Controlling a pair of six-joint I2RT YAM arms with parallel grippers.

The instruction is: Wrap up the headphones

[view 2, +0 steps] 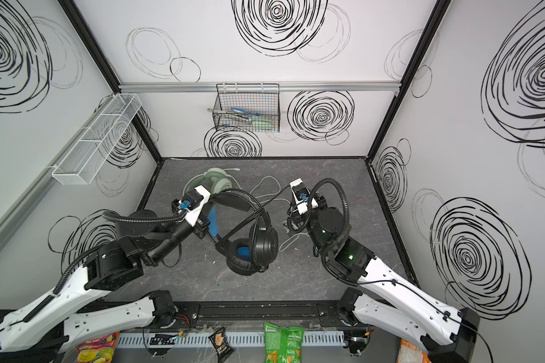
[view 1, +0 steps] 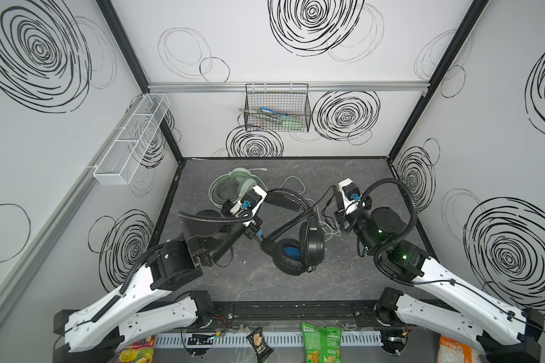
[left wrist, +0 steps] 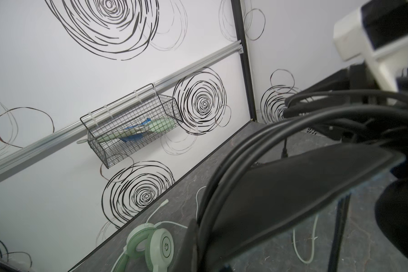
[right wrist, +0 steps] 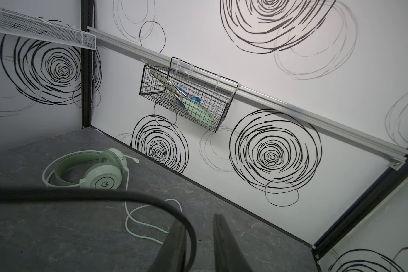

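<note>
The left gripper is clenched on the headband of the black headset at the middle of the table. The right gripper has its jaws apart, with the black cable running loosely between them (unpinched). The cable could slip free there, slackening the loops over the headband.

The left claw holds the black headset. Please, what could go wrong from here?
1. The right claw stands open beside the black cable, so the turns across the black headset could slacken.
2. The white cable lies near that claw and may get caught in the wrap.
3. The left claw holds the headset only by its headband, so it could swing or slip.
</note>
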